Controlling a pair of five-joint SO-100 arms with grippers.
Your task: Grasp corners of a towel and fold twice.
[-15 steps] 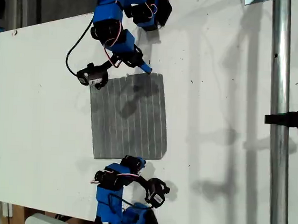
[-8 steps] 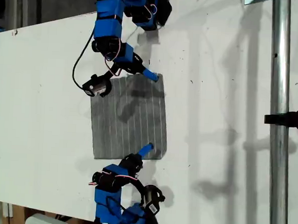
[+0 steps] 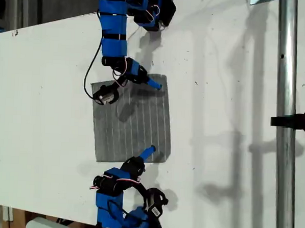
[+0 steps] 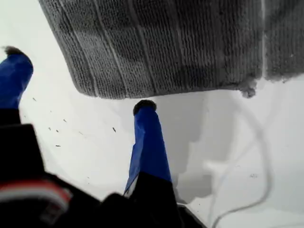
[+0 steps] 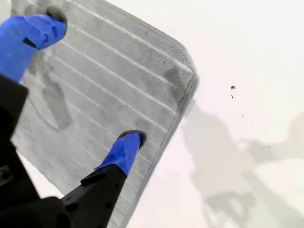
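The grey striped towel (image 3: 131, 123) lies flat on the white table (image 3: 235, 98). My second gripper (image 3: 152, 84) is open and hovers over the towel close to its corner (image 3: 164, 79) at the top right in the exterior view. In the second wrist view, both blue fingertips (image 5: 130, 140) sit above the cloth (image 5: 95, 95) near that corner (image 5: 190, 71). My first gripper (image 3: 147, 152) is open at the towel's lower edge in the exterior view. Its fingers (image 4: 145, 118) stand over bare table just short of the towel (image 4: 166, 47), with a rounded corner (image 4: 78, 88) between them.
A metal pole (image 3: 282, 121) with a black clamp (image 3: 295, 121) crosses the exterior view's right. The second arm's black camera (image 3: 105, 93) and cable (image 3: 88, 77) hang over the towel's upper left edge. The table's edge runs along the exterior view's left.
The second gripper moved from the towel's upper edge down over the cloth. The first gripper's fingers swung out toward the lower edge, then held. The towel has not moved.
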